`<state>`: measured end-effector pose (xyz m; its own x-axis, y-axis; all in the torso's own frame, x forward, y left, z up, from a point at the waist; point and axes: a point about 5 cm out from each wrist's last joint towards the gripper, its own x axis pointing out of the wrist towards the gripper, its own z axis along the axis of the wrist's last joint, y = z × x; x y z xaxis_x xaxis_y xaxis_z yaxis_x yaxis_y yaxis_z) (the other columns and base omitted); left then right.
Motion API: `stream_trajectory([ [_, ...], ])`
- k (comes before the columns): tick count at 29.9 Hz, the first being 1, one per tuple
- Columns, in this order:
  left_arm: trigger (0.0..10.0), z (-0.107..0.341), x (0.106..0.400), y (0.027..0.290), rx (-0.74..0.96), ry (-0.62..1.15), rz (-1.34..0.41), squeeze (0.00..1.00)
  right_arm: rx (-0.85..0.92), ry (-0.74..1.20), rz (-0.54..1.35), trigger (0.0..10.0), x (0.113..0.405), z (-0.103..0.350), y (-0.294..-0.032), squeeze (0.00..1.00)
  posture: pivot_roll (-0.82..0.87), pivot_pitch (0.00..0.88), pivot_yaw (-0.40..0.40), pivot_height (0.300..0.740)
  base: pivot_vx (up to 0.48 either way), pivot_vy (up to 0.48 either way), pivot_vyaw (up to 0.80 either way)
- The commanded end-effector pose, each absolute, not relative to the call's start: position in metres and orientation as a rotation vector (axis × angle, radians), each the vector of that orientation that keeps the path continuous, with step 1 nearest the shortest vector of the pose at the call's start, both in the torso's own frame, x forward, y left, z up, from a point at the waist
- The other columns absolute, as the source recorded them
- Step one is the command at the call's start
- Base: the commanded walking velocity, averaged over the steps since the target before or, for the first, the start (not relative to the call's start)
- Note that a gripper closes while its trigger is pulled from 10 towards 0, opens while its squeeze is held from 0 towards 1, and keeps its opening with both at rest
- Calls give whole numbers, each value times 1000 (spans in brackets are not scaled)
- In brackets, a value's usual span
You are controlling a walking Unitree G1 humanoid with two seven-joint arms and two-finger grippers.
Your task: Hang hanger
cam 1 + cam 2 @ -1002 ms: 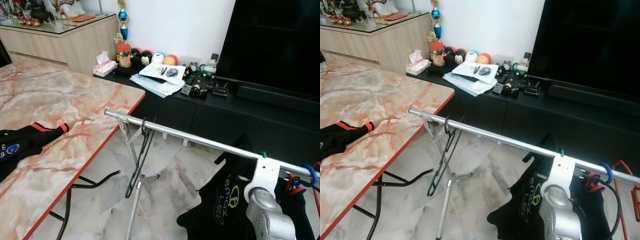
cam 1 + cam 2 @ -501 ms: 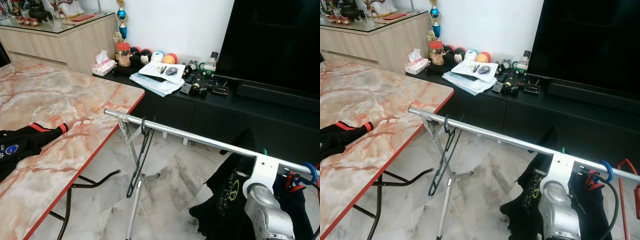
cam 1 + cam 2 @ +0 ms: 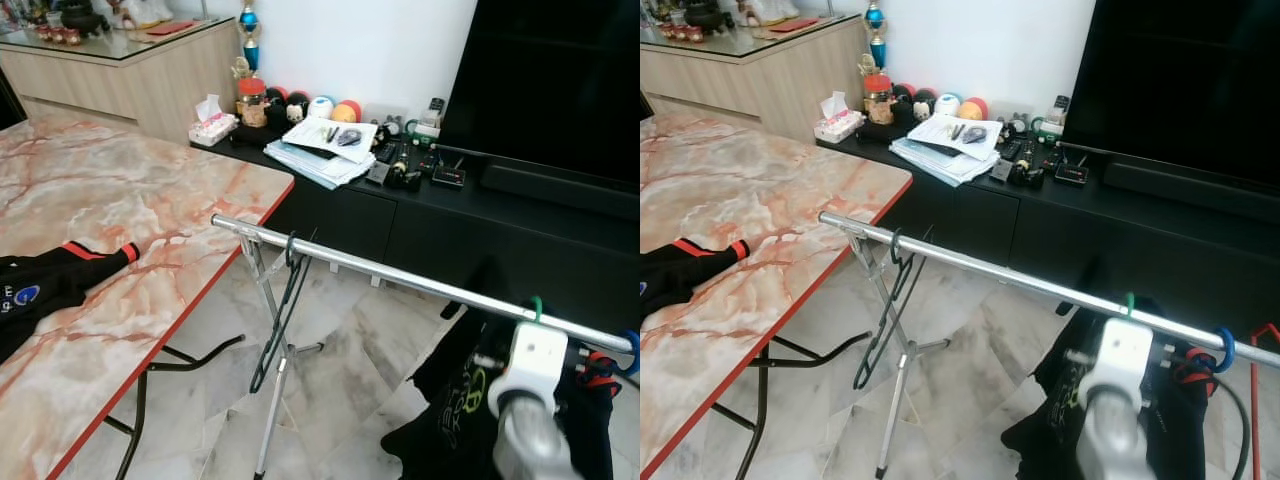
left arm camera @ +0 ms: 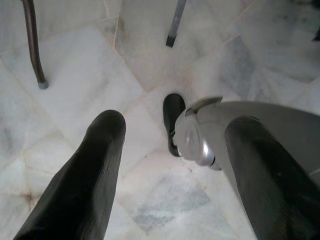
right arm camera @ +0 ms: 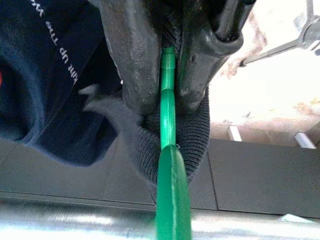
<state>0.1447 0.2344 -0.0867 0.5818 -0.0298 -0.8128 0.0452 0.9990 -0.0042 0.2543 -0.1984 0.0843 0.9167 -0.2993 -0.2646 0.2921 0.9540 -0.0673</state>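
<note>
- Since a second ago the right arm's white wrist housing (image 3: 527,360) has risen a little against the long silver rail of the clothes rack (image 3: 400,276), and it now looks blurred; the dark T-shirt with green lettering (image 3: 455,395) sits lower and more bunched beneath it.
- Right gripper (image 5: 167,87): its two black fingers (image 5: 127,60) are pinched tight on the neck of the green plastic hanger (image 5: 169,165), with the shirt's ribbed collar bunched around the grip.
- That hanger's green hook (image 3: 535,305) sits at the rail near its right end, at about 4 o'clock in the head view; whether it rests fully over the rail I cannot tell.
- An empty black wire hanger (image 3: 280,315) hangs near the rail's left end, at about 7 o'clock from centre.
- Left gripper (image 4: 172,165) points at the pale marble floor tiles (image 4: 75,85), its fingers spread apart and holding nothing.
- At 9 o'clock a black garment with red trim (image 3: 55,285) lies on the pink marble-top table (image 3: 120,190).
</note>
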Motion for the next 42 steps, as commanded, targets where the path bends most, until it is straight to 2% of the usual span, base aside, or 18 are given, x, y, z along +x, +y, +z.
stream_trajectory([
  [1, 10000, -89, 139, 235, 24, 980, -48, 0, -32, 172, -299, 0, 258, 103, -198, 0, 138, 47, -7, 740, 0, 0, 0],
  [6, 10000, -89, 139, 235, 23, 982, -47, 0, -49, 129, -266, 0, 253, 108, -196, 0, 134, 38, -13, 740, 0, 0, 0],
  [12, 10000, -90, 137, 236, 24, 991, -45, 0, -122, 327, -294, 0, 241, 79, -200, 0, 126, 31, -12, 740, 0, 0, 0],
  [13, 10000, -90, 137, 236, 24, 995, -45, 0, -127, 372, -298, 275, 239, 72, -201, 0, 119, 26, -12, 740, 0, 0, 0],
  [14, 10000, -91, 136, 235, 26, 1005, -45, 0, -62, 425, -325, 4824, 235, 60, -204, 0, 121, 19, -13, 740, 0, 0, 0],
  [15, 10000, -91, 135, 235, 27, 1008, -44, 0, -22, 448, -337, 10000, 234, 54, -204, 0, 124, 14, -13, 740, 0, 0, 0],
  [17, 10000, -92, 134, 235, 26, 1012, -37, 0, 54, 486, -362, 10000, 233, 45, -205, 0, 126, 4, -15, 740, 0, 0, 0],
  [27, 10000, -94, 129, 235, 3, 1048, -5, 0, 89, 452, -320, 10000, 255, 43, -196, 0, 137, 0, -14, 740, 0, 0, 0],
  [42, 10000, -96, 127, 232, -2, 1055, -1, 0, 45, 419, -316, 10000, 266, 42, -200, 0, 129, 0, -10, 740, -315, 0, 0],
])
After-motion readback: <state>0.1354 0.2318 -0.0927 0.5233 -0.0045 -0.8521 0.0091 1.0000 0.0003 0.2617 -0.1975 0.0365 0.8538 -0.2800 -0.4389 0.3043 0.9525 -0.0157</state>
